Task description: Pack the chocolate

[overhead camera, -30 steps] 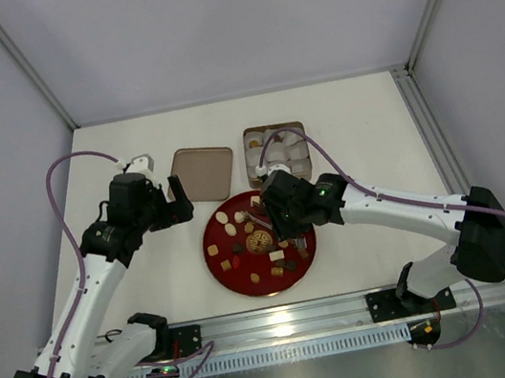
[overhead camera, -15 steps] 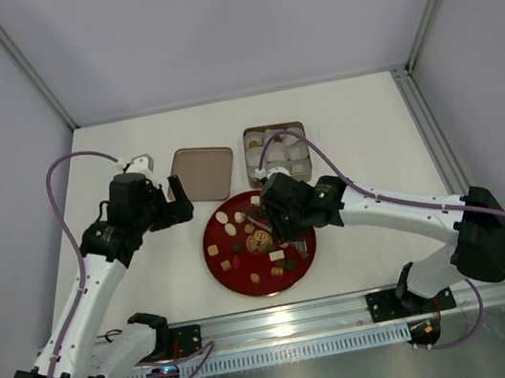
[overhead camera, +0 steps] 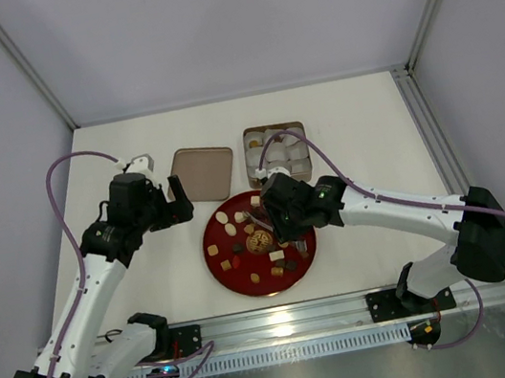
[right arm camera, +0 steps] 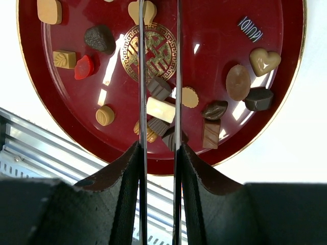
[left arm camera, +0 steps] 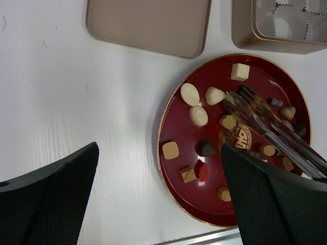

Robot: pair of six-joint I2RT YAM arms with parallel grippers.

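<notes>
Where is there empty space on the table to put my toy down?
Bare table lies left of the tin lid, and more right of the tin of paper cups. The red plate is crowded with chocolate, and the right end effector hangs over it.

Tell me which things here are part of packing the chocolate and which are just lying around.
Part of the job:
- assorted brown, tan and cream bite-sized chocolates
- round red plate holding them
- square gold-brown tin with white paper cups
- right gripper's long metal tongs

Lying about:
- flat gold-brown tin lid
</notes>
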